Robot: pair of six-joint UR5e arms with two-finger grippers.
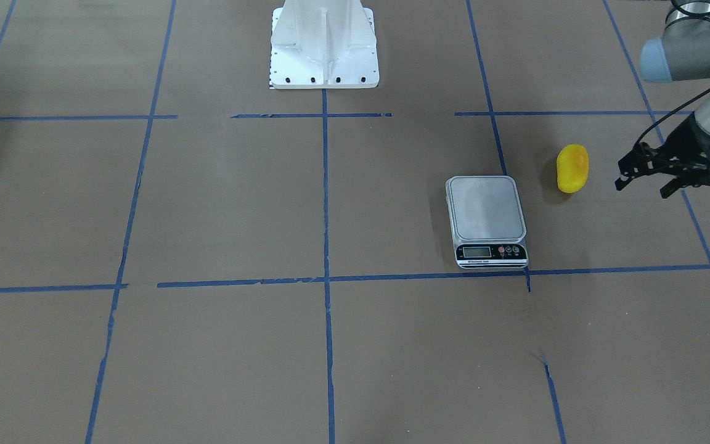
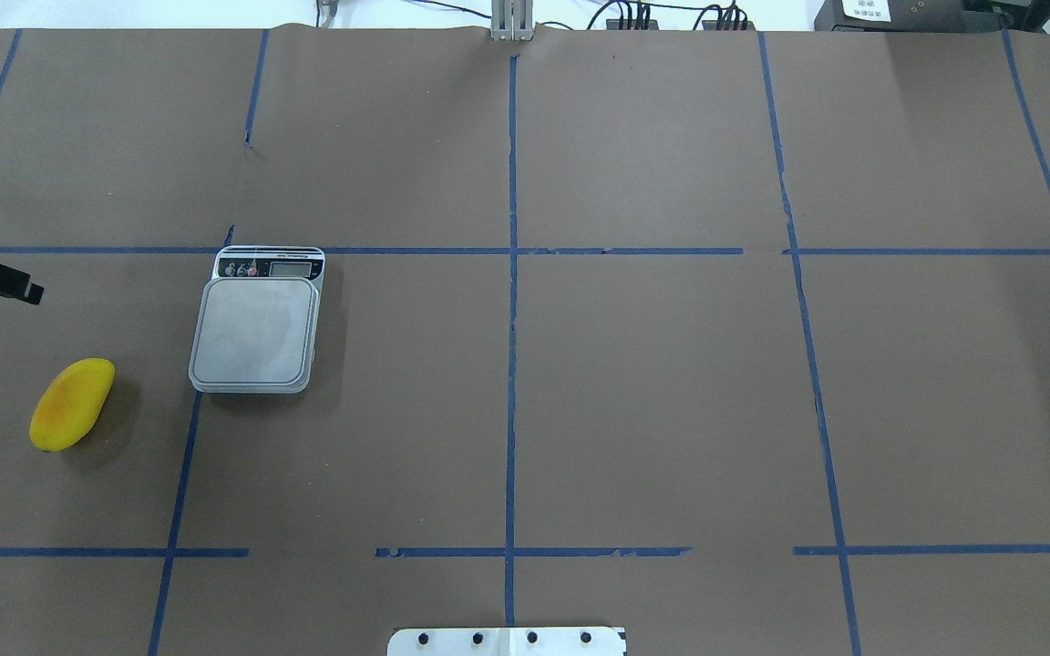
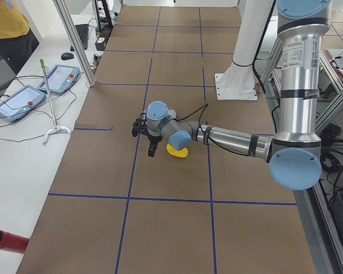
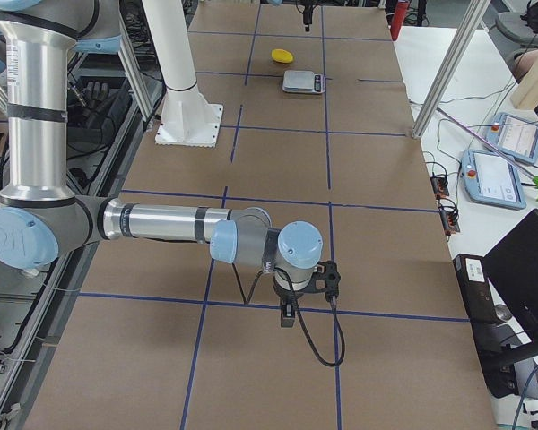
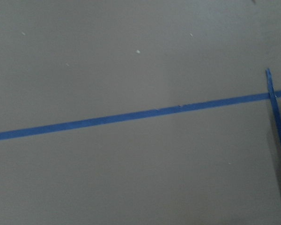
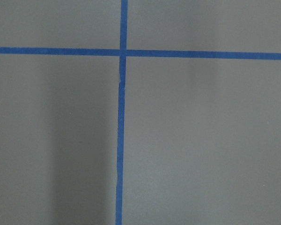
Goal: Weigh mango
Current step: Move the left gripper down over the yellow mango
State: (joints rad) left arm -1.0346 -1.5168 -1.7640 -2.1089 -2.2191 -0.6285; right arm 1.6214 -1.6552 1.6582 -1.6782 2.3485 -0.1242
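Approach step, I'd say: the left gripper (image 1: 641, 184) hung near the mango (image 1: 572, 168), jaws spread and empty. The mango lay on the tabletop (image 1: 207, 216) beside the scale (image 1: 485, 208), not on it. The next move called for centring over the fruit and descending. The right gripper (image 4: 287, 309) sat well apart, open.

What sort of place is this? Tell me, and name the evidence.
Probably a robotics lab work cell: a table gridded with blue tape, a white robot pedestal bolted to it, and teach pendants beside it.
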